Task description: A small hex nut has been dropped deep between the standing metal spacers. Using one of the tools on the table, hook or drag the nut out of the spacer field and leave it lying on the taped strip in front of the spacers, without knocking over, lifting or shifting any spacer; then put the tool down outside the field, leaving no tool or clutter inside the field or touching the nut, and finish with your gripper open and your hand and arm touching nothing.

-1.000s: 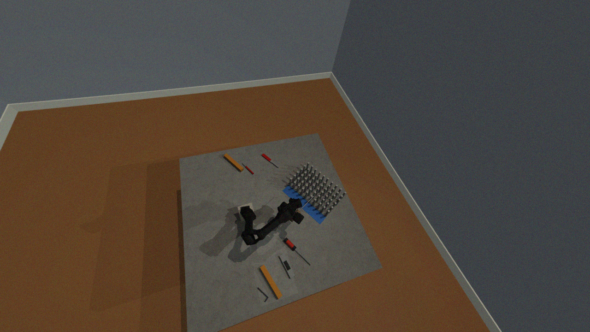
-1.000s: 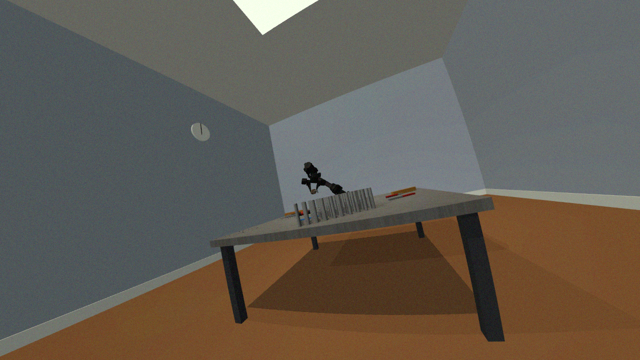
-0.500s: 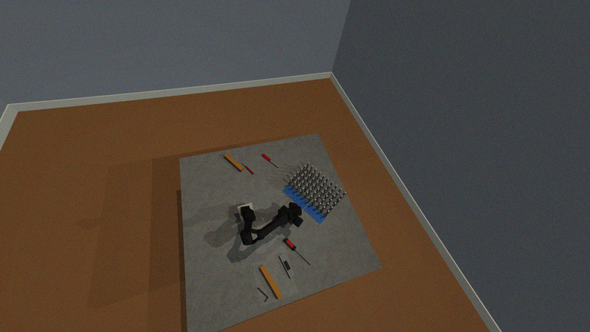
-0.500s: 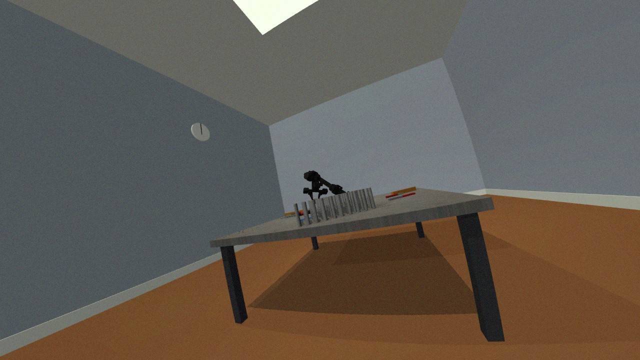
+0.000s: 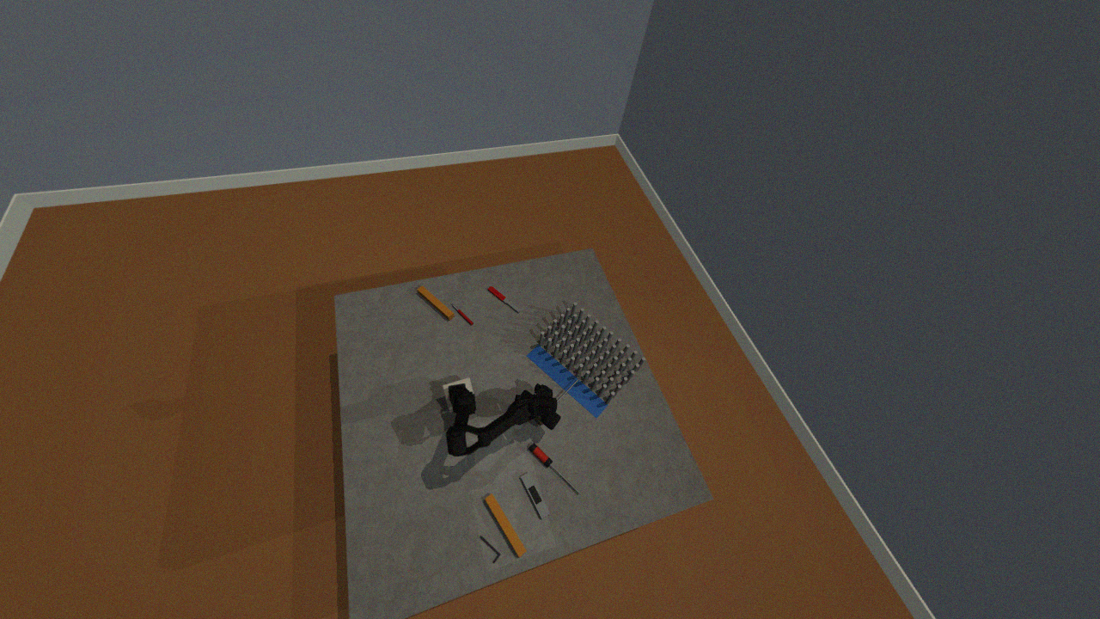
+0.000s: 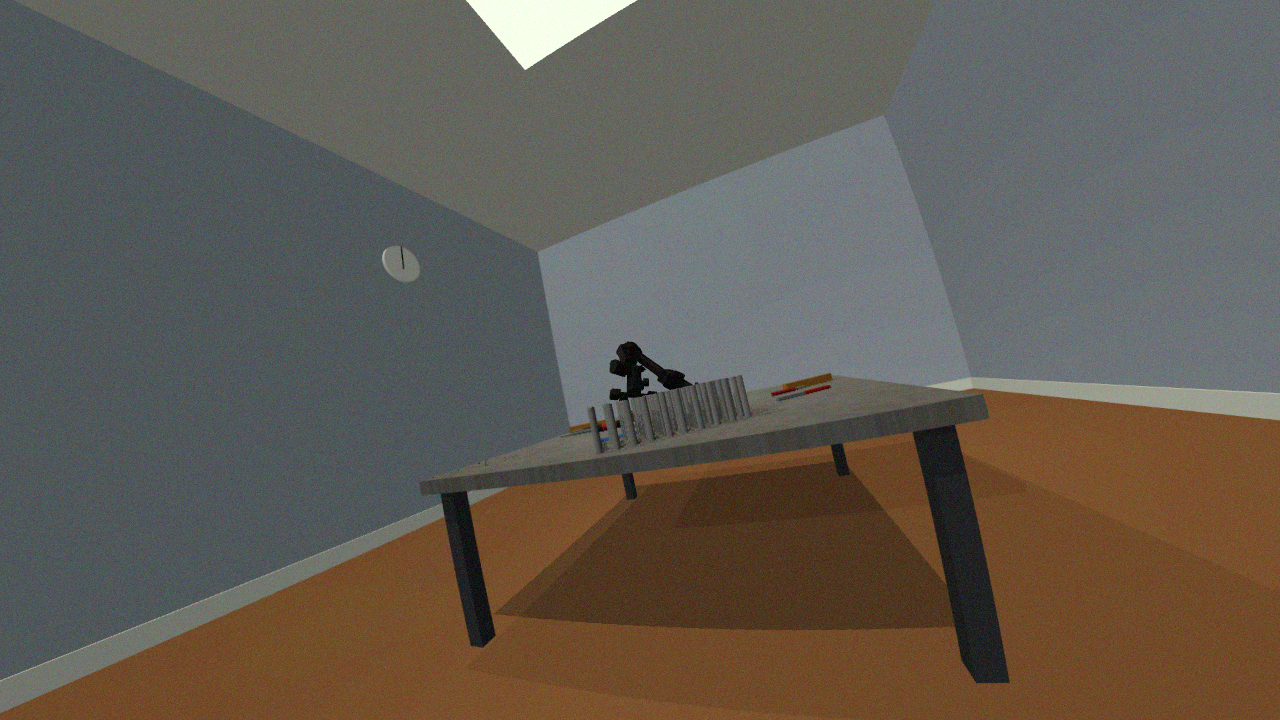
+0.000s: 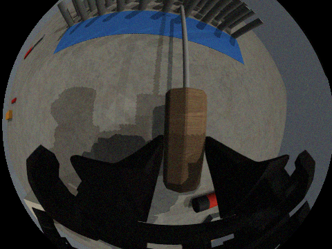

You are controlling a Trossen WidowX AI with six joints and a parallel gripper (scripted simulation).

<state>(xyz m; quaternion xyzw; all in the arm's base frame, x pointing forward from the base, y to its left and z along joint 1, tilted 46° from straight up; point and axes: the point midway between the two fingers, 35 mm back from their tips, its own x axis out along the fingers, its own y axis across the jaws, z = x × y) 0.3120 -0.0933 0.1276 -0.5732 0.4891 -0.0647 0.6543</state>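
Jaws (image 5: 557, 397) of the black arm (image 5: 504, 421) (image 6: 660, 368) are clamped on the wooden handle (image 7: 185, 138) of a tool, one finger pressed to each side of it, and a thin metal shaft (image 5: 567, 389) (image 7: 185, 52) runs out of the handle, over the blue taped strip (image 5: 569, 383) (image 7: 145, 24), to the near edge of the metal spacers (image 5: 588, 350) (image 6: 666, 413) (image 7: 207, 14) (whether its tip touches any of them I cannot tell). The spacers stand upright in close rows on the grey counter (image 5: 400, 353) (image 6: 716, 447) (image 7: 235, 104), with the strip along their front. As for the hex nut, it cannot be made out in any view, so I cannot say where among the spacers it lies, if it is there. No brand, label or lettering can be read anywhere; the grey tool with a dark patch (image 5: 534, 494) is too small to show whether it carries any, and the white wall clock (image 6: 401, 264) (a dark hand shows on its face) gives no readable numerals. Near the grey tool lie a red-and-black screwdriver (image 5: 540, 455) (image 7: 205, 203), an orange bar (image 5: 504, 525) and a small dark L-shaped key (image 5: 491, 548). Across the counter, well apart from those, rest another orange bar (image 5: 436, 303) (image 6: 808, 381), a short red-handled tool (image 5: 464, 315) just beside it, and a longer red-handled tool (image 5: 498, 294) whose shaft points toward the spacers
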